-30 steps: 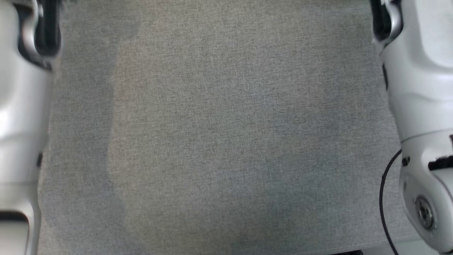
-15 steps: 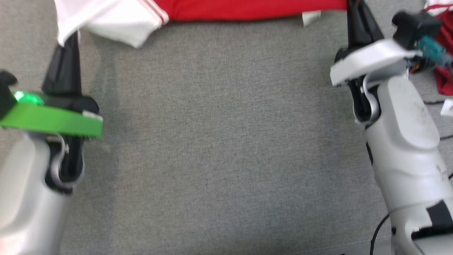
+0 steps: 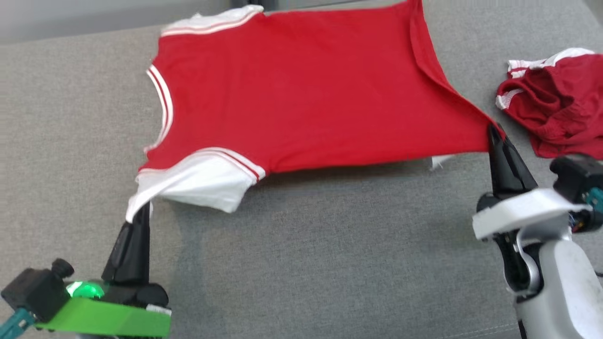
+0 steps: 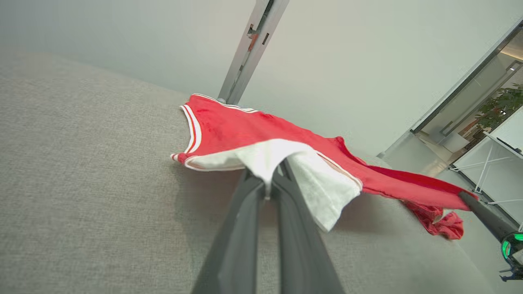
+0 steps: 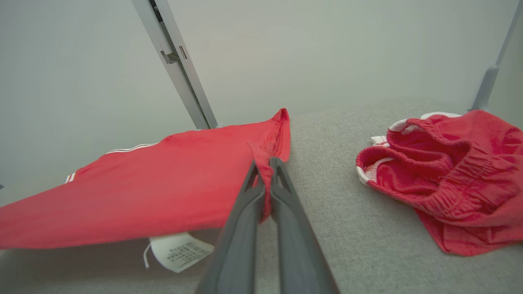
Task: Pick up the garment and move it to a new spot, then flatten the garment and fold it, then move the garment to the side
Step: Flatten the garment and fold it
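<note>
The garment (image 3: 301, 89), a red T-shirt with white striped sleeves, is stretched out over the grey fabric surface (image 3: 301, 263), its near edge lifted. My left gripper (image 3: 137, 213) is shut on the near white sleeve (image 4: 286, 163). My right gripper (image 3: 492, 128) is shut on the shirt's red hem corner (image 5: 264, 171). A white care tag (image 5: 179, 251) hangs below that raised edge. The shirt's plain red side faces up.
Another crumpled red cloth item (image 3: 556, 108) with red-and-white trim lies at the right, close to my right gripper. A grey metal post (image 5: 175, 61) rises behind the surface against a pale wall. Open grey surface lies between my two arms.
The head camera has tilted up: earlier only bare grey surface and forearms showed, then the shirt's near edge, now the whole spread shirt and both grippers holding it.
</note>
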Tool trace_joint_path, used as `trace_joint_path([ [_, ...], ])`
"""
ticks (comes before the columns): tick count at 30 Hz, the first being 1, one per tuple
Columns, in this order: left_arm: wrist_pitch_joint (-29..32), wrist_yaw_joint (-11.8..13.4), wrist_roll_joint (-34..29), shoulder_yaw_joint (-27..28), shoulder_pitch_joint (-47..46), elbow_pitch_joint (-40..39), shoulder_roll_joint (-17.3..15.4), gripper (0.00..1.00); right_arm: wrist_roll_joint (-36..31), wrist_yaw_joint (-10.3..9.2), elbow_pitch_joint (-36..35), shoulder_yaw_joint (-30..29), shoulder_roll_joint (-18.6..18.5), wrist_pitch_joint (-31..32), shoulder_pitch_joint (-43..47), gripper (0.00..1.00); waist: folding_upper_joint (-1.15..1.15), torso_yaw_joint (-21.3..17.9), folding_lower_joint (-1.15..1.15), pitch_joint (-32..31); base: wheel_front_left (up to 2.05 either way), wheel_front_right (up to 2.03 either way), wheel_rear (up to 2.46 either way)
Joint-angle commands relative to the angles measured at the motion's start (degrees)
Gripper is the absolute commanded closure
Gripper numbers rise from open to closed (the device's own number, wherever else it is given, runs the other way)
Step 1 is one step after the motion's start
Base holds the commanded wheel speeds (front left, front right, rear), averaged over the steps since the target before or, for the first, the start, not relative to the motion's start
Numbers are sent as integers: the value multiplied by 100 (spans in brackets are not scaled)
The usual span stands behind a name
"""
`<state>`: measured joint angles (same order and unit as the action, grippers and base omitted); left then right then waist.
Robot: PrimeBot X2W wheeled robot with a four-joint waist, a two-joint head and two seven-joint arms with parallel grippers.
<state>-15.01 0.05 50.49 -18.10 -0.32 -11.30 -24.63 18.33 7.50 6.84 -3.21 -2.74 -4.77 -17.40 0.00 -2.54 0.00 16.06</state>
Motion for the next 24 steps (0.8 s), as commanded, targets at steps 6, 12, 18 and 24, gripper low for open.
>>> trace_joint_path([
  [6, 69, 296, -12, -119, 866, -561, -109, 100, 168, -3, -1098, -290, -28, 479, 1319, 100, 0, 143, 0, -600, 0, 0, 0],
  [12, 264, 397, -1, -270, 1137, -669, -196, 100, 185, -3, -1369, -388, -28, 789, 1857, 100, 0, 127, 0, -582, 0, 0, 0],
  [18, 431, 249, -10, -454, 690, -190, -78, 100, -62, -3, -788, -304, -28, 882, 1473, 100, 0, 89, 0, -452, 0, 0, 0],
  [24, 529, 42, -23, -556, -12, 417, 70, 100, -64, -3, -35, -145, -29, 829, 877, 100, 0, 88, 0, -255, 0, 0, 0],
])
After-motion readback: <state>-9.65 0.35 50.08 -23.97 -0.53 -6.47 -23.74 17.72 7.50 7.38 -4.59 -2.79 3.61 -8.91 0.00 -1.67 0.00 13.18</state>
